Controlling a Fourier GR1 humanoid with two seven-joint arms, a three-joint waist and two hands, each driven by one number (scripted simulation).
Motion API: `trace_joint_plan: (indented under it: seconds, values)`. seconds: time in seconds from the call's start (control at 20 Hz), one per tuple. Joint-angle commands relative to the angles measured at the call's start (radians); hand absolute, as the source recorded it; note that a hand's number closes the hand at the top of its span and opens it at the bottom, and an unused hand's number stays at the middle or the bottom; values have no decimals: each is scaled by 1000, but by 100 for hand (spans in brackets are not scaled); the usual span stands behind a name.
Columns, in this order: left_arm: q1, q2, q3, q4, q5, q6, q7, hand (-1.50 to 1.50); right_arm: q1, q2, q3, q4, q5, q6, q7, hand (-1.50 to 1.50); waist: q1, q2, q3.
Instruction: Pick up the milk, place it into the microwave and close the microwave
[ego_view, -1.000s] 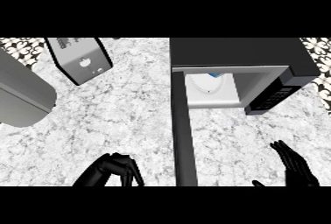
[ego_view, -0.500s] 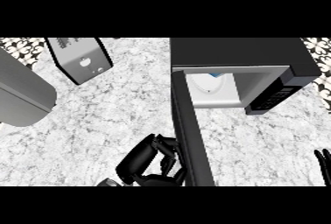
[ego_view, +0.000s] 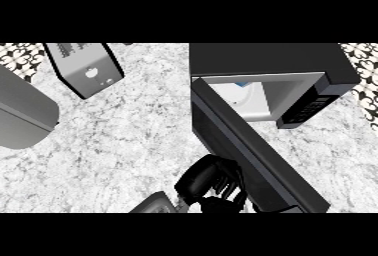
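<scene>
The black microwave (ego_view: 269, 57) stands at the upper right of the counter, and its cavity shows. The white and blue milk carton (ego_view: 244, 93) stands inside, mostly hidden by the microwave's top. The dark door (ego_view: 255, 150) is partly swung in and runs slantwise from its hinge at the cavity's left down to the lower right. My left hand (ego_view: 209, 181) lies against the door's outer face near its lower end, open with relaxed fingers and holding nothing. My right hand is out of view.
A silver toaster (ego_view: 85, 67) lies at the upper left. A large grey rounded object (ego_view: 22, 117) fills the left edge. The microwave's control panel (ego_view: 310, 105) faces the lower right. Marble counter (ego_view: 125, 145) stretches between the toaster and the door.
My left hand has moved up and right onto the door. The door has swung from straight out to a slant toward the cavity. My right hand has left the view.
</scene>
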Motion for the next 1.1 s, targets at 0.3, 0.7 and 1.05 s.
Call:
trace_joint_plan:
  seconds: [0.3,0.7,1.05]
  values:
    - [-227,-6,-215,160,284,156,40,-150,-53,-50,41,-104,-70,75,94,-150,-80,17,-2]
    - [-329,-6,-150,123,454,200,-96,150,-122,-110,63,-175,-117,122,152,-150,-158,40,-6]
    - [-451,-6,-104,192,549,235,-114,150,-141,-157,48,-224,-163,155,178,-150,-235,50,-4]
